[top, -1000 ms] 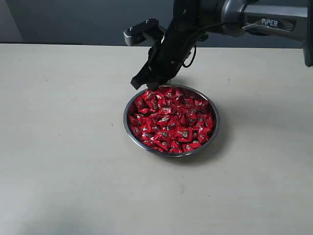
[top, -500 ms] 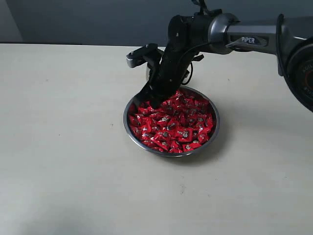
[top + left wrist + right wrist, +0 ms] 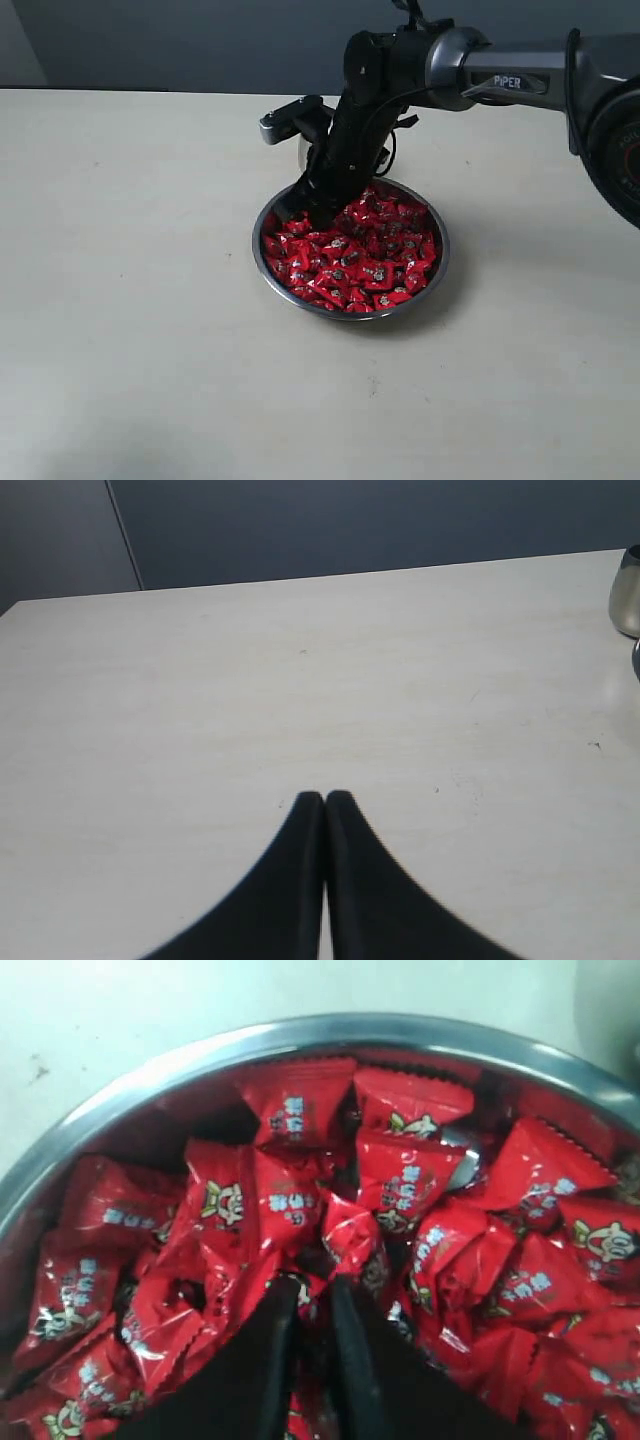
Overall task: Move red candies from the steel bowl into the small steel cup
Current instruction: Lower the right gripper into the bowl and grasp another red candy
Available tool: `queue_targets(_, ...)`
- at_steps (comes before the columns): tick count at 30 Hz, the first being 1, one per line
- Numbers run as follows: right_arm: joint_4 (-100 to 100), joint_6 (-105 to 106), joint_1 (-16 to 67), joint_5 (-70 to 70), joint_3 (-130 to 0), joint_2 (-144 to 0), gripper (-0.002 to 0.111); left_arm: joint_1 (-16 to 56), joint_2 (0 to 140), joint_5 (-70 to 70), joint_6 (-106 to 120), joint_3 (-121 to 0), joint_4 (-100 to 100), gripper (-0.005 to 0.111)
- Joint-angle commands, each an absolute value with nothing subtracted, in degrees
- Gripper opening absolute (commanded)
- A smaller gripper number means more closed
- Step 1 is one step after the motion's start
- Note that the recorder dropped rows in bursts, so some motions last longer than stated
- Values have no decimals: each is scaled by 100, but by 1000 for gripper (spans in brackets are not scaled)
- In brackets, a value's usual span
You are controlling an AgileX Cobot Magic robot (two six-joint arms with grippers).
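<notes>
Sitting mid-frame, the steel bowl brims with red candies. The right gripper, above the rim a second ago, now digs into the bowl's upper left, jaws slightly parted, seemingly gripping nothing yet, so a pick is starting. The small steel cup stands on the table behind the right gripper, at the bowl's far edge

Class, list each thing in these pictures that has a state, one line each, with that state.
steel bowl: upright, full of candies
red candies: wrapped, heaped in the bowl
small steel cup: upright, contents hidden
left claw: shut, empty, over the table
right claw: slightly open, tips among the candies
</notes>
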State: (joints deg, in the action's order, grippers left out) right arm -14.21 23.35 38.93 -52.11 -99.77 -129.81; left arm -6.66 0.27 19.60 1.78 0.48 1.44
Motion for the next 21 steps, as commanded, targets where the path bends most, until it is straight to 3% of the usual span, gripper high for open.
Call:
queue_targets(1,-1394,2400,3893,-5358,-9963,-12938,39,-620,0,1930,168,0,155,0)
queue_targets(4,-1333,2400,3893,-5439,-9963,-12938,35,-620,0,1930,168,0,155,0)
queue_targets(10,-1114,2346,3893,-5537,-9963,-12913,-1,-620,0,1930,168,0,155,0)
queue_targets(21,-1049,2242,3893,-5472,-9963,-12503,-1,-620,0,1930,168,0,155,0)
